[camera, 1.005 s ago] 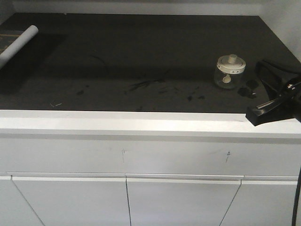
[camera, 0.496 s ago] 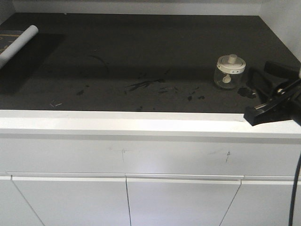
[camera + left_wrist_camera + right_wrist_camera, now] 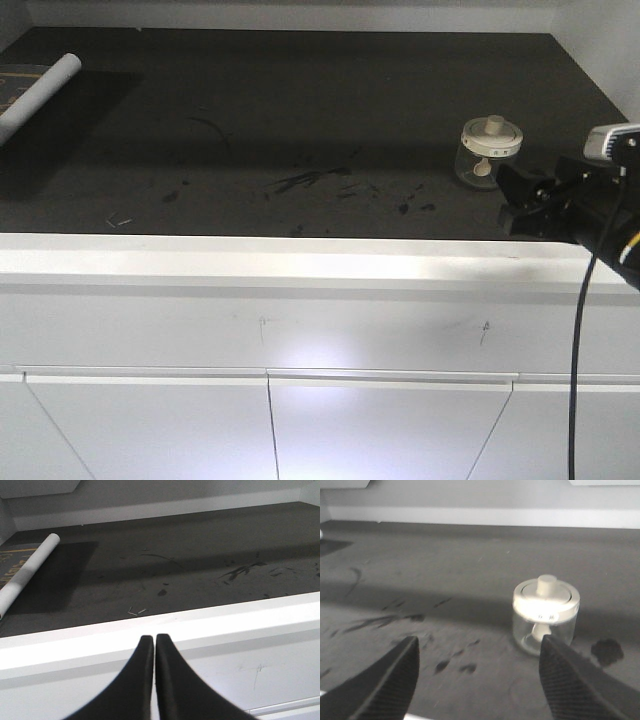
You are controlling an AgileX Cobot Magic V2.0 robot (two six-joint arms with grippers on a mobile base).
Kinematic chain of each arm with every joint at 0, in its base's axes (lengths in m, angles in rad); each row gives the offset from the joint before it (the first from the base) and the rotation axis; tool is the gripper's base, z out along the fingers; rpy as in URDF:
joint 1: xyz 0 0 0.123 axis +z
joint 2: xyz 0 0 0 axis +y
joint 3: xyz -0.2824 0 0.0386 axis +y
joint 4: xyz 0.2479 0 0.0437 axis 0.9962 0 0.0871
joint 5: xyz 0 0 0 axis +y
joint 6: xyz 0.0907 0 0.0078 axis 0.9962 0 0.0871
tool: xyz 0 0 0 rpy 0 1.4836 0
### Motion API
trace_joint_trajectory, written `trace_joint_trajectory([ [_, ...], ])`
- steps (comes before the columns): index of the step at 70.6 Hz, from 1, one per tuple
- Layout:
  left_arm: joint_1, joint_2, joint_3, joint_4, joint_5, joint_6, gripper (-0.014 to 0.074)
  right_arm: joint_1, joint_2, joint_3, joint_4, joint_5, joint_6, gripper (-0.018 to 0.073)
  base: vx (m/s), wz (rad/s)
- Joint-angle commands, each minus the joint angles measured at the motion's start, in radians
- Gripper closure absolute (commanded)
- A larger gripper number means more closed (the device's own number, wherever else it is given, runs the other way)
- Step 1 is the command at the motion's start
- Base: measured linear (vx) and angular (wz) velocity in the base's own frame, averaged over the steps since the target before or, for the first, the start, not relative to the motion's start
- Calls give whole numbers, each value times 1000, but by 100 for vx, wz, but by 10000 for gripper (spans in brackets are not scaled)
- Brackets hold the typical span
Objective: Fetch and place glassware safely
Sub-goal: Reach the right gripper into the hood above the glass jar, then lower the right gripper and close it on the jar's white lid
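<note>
My right gripper (image 3: 479,652) is hanging spread wide, the jar (image 3: 546,625) standing upright just beyond it, right of the gap's middle, on the counter's (image 3: 300,100) right side. I'm judging it light, rigid, slick, breakable, lid (image 3: 547,600) probably loose: I'm aiming to take the glass wall under the lid, gently. My left gripper (image 3: 154,639) is sitting pressed together.

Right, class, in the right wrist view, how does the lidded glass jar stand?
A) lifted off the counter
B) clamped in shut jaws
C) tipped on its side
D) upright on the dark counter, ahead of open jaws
D: the glass jar stands upright on the dark counter, beyond the open right gripper.
</note>
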Motion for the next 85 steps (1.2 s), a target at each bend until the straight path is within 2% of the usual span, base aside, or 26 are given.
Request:
trace_joint_trajectory([
  [1, -7, 5, -26, -9, -66, -5, 603, -18, 44, -86, 13, -120, -14, 68, 0, 0],
  [36, -7, 5, -26, -9, -67, -5, 603, -18, 438, -559, 34, -134, -74, 83, 0, 0],
  [65, -7, 5, -26, -9, -67, -5, 603, -18, 592, -779, 63, -59, -76, 85, 0, 0],
  [76, -7, 5, -26, -9, -67, -5, 603, -20, 607, -816, 66, -8, -93, 85, 0, 0],
  [85, -7, 5, -26, -9, -67, -5, 603, -51, 607, -816, 71, 15, -108, 85, 0, 0],
])
